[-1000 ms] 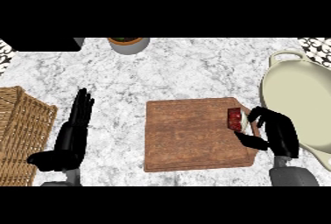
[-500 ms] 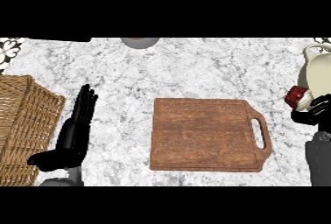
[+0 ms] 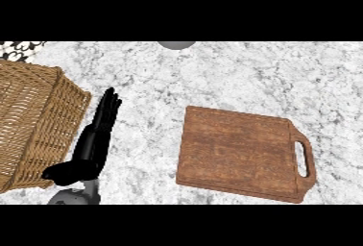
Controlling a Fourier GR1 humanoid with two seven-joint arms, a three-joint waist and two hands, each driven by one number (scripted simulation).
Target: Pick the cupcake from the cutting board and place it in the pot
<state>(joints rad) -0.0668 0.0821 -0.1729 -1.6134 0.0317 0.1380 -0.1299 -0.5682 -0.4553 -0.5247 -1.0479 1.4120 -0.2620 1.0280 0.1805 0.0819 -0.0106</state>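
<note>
Counter (image 3: 234, 77): white-grey marbled top. Wicker basket (image 3: 35, 120) sits just left of the left hand (image 3: 96, 139); cannot tell if they touch. Wooden cutting board (image 3: 241, 151) lies flat to the hand's right, apart from it, handle slot on the side away from the hand. A grey round object (image 3: 175, 44) sits well beyond the hand, cut off by the view's edge.

You're looking at a white marble worktop (image 3: 234, 77) with grey mottling. Cutting board (image 3: 241, 151), towards the right edge: reddish-brown, darker grain streaks. Wicker basket (image 3: 32, 120), left edge: tan weave. Left hand (image 3: 96, 139) black, forearm (image 3: 71, 197) grey. Far edge: grey round object (image 3: 175, 44). Far-left corner: black-and-white patterned patch (image 3: 18, 49).
</note>
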